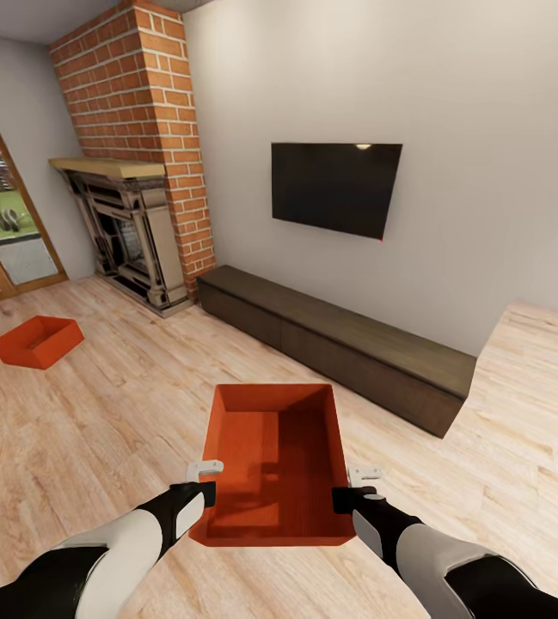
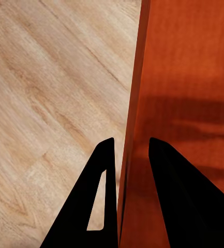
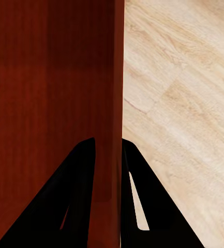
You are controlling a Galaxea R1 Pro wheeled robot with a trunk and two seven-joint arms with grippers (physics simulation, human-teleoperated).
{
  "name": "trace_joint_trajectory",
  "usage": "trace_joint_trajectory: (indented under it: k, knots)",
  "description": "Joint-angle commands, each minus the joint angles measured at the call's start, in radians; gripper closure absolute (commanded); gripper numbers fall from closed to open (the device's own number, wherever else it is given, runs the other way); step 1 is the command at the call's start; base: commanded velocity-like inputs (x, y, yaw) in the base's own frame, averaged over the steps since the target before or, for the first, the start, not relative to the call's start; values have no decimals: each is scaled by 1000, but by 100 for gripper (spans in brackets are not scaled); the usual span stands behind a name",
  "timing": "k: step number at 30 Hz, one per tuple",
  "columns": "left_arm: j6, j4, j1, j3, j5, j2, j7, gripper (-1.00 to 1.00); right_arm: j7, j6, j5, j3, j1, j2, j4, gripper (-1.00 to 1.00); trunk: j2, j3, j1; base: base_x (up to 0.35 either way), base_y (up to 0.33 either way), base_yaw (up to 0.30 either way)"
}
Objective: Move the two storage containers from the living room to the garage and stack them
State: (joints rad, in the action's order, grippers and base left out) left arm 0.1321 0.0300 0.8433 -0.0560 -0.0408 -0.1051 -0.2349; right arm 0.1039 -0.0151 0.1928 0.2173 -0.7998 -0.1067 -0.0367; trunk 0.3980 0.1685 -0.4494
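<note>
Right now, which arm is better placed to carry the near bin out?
Neither alone: the left claw straddles the near bin's left wall, and the right claw its right wall. Lift with both.

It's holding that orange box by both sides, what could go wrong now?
1. Each gripper, left and right, pinches just a thin side wall of the held container; it might slip or tilt.
2. The low dark cabinet sits ahead to the right; going too far that way could bump it.
3. The second container lies apart near the fireplace.
</note>
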Motion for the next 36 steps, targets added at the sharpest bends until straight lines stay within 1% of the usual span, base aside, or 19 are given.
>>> trace_joint_trajectory:
  k: [1, 36]
  knots:
    - [6, -1, 0, -10, -5, 13, -62, 100, 5, -1, 2, 14, -1, 5, -3, 100, 2, 0, -1, 0, 0, 0]
    - [6, -1, 0, -11, -5, 13, -62, 100, 5, -1, 2, 14, -1, 5, -3, 100, 2, -54, -1, 0, 0, 0]
